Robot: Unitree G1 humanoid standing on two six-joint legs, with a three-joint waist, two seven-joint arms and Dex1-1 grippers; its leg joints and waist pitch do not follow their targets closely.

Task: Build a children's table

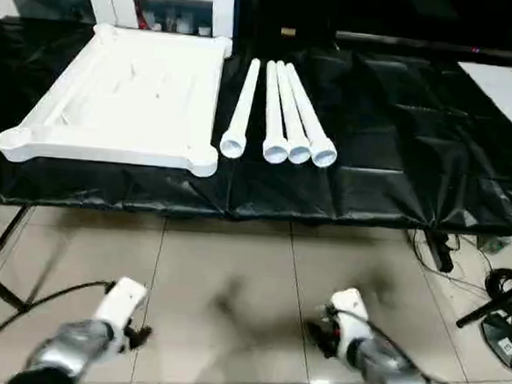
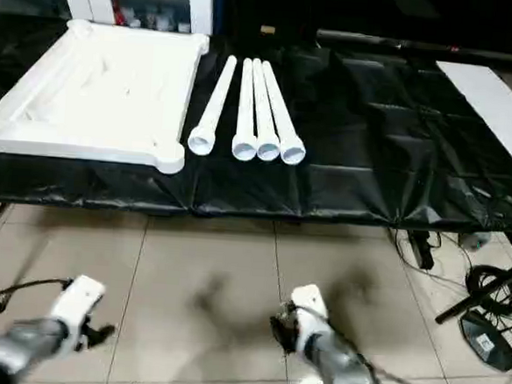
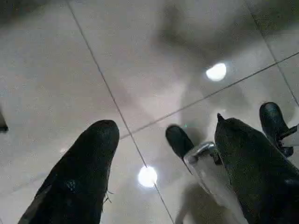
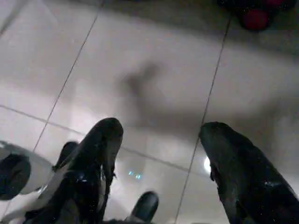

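White ribbed plastic rectangular tabletop [image 1: 122, 90] upper left, underside up; four tapered white tube legs [image 1: 279, 114] upper centre. Likely light, stiff, slippery: grasp leg mid-shaft. Left gripper [image 3: 163, 158], right gripper [image 4: 159, 163] spread, empty.

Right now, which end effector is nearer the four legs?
Right. The right end effector sits low over the floor, roughly below the legs on the black-covered table. The left end effector is farther off, below the tabletop side.

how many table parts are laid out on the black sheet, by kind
white plastic rectangular tabletop, ribbed underside up: 1
long tapered white tube legs, lying side by side: 4
total: 5 parts
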